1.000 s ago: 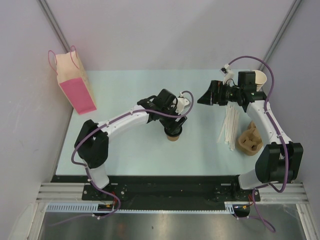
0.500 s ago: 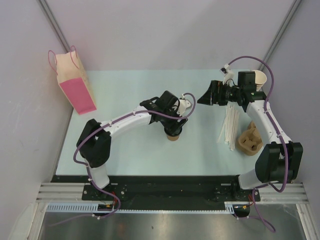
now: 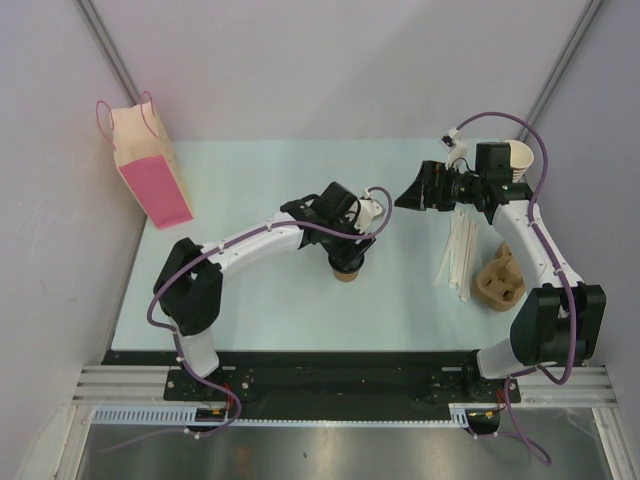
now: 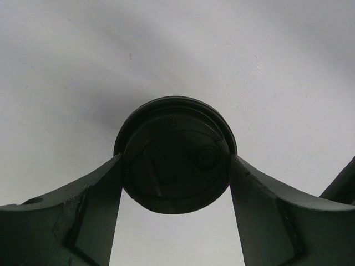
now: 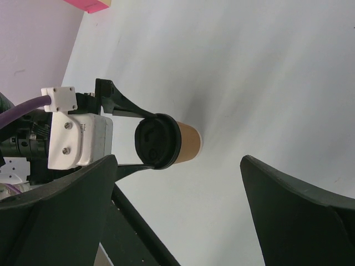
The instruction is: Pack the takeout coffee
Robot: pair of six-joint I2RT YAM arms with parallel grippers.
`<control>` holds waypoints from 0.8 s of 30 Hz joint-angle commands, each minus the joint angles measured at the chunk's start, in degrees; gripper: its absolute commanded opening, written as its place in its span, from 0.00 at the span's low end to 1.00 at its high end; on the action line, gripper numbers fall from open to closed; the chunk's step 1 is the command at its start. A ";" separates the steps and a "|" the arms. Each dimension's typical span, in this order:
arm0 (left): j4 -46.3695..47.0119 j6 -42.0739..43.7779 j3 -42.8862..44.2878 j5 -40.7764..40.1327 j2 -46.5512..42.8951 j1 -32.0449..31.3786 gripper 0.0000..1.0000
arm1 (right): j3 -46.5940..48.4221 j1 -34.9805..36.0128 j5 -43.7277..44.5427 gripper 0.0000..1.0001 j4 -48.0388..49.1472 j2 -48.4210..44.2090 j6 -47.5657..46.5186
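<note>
The takeout coffee [image 3: 346, 276], a tan paper cup with a black lid [image 4: 175, 155], stands upright at the middle of the pale table [image 3: 260, 180]. My left gripper [image 3: 347, 262] reaches down over it. Both its fingers [image 4: 94, 205] press against opposite sides of the lid rim. The right wrist view shows the same cup [image 5: 187, 145] resting on the table with those fingers at its lid. My right gripper [image 3: 408, 198] hovers open to the cup's right and further back, holding nothing, with its fingers [image 5: 288, 199] spread wide.
A pink and tan paper bag [image 3: 150, 175] stands at the table's far left. White straws [image 3: 460, 250] and a brown pulp cup carrier [image 3: 498, 280] lie at the right. Lidless tan cups [image 3: 520, 155] sit behind the right arm.
The left gripper's wrist has shifted slightly right over the cup and its fingers have narrowed onto the lid. The right arm and the cup have not moved.
</note>
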 commanded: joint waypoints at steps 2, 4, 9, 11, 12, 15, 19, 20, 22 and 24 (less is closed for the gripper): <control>-2.87 -0.47 3.47 2.94 -1.33 0.93 0.55 | 1.61 -0.15 -0.83 1.00 0.39 0.08 -0.10; -4.44 -1.26 4.62 7.06 -1.77 3.12 0.54 | 1.61 -0.24 -0.91 1.00 0.30 0.00 -0.02; -8.49 -2.76 8.14 22.09 -1.42 8.92 0.48 | 1.61 -0.24 -1.09 1.00 0.39 -0.01 0.16; -8.85 -2.58 7.88 24.92 -2.12 9.89 0.46 | 1.61 -0.15 -1.26 1.00 0.47 0.08 0.25; -9.20 -2.67 7.96 27.63 -2.21 10.68 0.46 | 1.61 -0.15 -1.35 1.00 0.65 0.08 0.25; -11.04 -3.28 8.58 31.95 -1.68 12.00 0.43 | 1.61 -0.24 -1.44 1.00 0.56 0.08 0.42; -11.40 -4.52 8.93 35.13 -1.68 13.59 0.43 | 1.61 -0.33 -1.53 1.00 0.56 -0.09 0.51; -11.40 -4.52 9.45 34.34 -1.60 13.76 0.43 | 1.61 -0.41 -1.44 1.00 0.56 -0.09 0.43; -11.92 -4.17 10.33 30.59 -1.24 15.08 0.43 | 1.61 -0.50 -1.53 1.00 0.56 -0.09 0.43; -13.49 -2.85 12.70 26.62 -0.46 16.66 0.43 | 1.61 -0.50 -1.62 1.00 0.56 -0.18 0.51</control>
